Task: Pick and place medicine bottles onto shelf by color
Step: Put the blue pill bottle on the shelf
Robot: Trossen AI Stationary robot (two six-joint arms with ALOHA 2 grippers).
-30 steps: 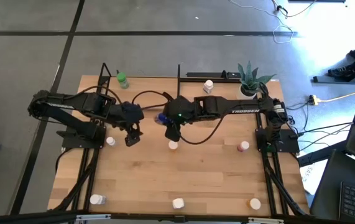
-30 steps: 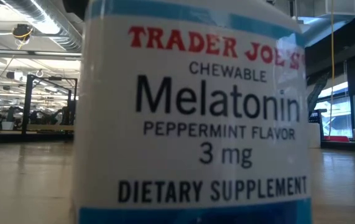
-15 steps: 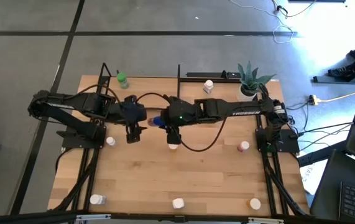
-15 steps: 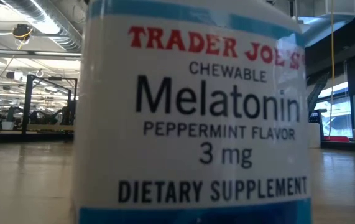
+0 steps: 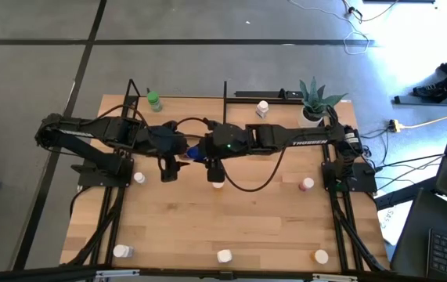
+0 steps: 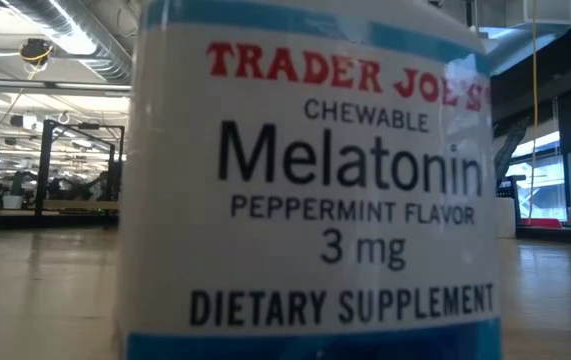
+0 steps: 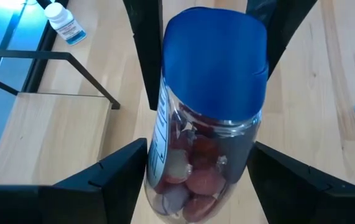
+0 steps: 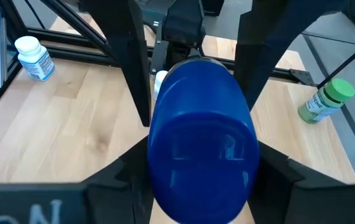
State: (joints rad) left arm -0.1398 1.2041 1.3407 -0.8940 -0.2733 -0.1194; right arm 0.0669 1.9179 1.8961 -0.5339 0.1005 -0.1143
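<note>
A clear bottle of pills with a blue cap (image 5: 195, 153) is in the air between my two grippers, over the middle of the table. My right gripper (image 5: 210, 161) is shut on its cap end (image 8: 202, 149). My left gripper (image 5: 171, 161) is part open around its body (image 7: 196, 168). The shelf (image 5: 178, 110), a light-wood board with thin black posts, stands at the far left. A green bottle (image 5: 154, 100) stands on it. Other white bottles stand scattered on the table. My left gripper has the bottle's clear body near its base (image 7: 160, 163) between its two part-open fingers. It comes slanting down from the table's left, the fingers lying along the bottle. The bottle is clear of the table, its cap pointing away from this gripper. My right gripper pinches the blue cap by its sides (image 8: 160, 149) between its two fingers. It comes from the table's right, and the cap's top faces its wrist. The bottle reaches away from it toward the left gripper, clear of the table.
A white bottle (image 5: 218, 182) stands just below my right gripper and another (image 5: 138, 178) near the left arm. More bottles stand at the near edge (image 5: 223, 256), one pink-capped at the right (image 5: 308, 184). A potted plant (image 5: 317, 98) stands far right. A melatonin bottle (image 6: 305, 200) fills the low view.
My right gripper has carried the blue-capped bottle a little toward the table's left, toward my left gripper. My left gripper has gone slightly toward the far edge and now stands at the bottle's base.
</note>
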